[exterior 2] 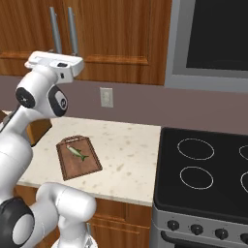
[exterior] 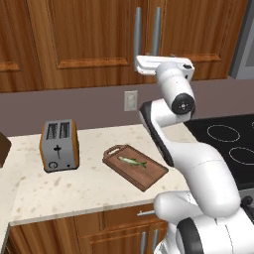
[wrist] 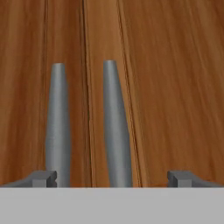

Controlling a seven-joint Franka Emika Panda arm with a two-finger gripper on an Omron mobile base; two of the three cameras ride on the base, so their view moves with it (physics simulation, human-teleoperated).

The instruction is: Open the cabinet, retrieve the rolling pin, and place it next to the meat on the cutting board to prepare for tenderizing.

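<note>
The claw (wrist: 112,177) stood wide open and empty, raised to the closed cabinet (exterior: 89,34) so its fingers could straddle a bar handle (wrist: 114,127). The meat (exterior: 133,161) lay on the cutting board (exterior: 149,176), leaving room beside it.

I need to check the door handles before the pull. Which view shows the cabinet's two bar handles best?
The hand view: both handles stand close up, either side of the door seam, with the open gripper facing them. The left base view shows them smaller above the hand; the right base view shows them partly hidden behind it.

Meat (exterior: 132,161) on cutting board (exterior: 149,176), right of toaster (exterior: 59,145)
</note>
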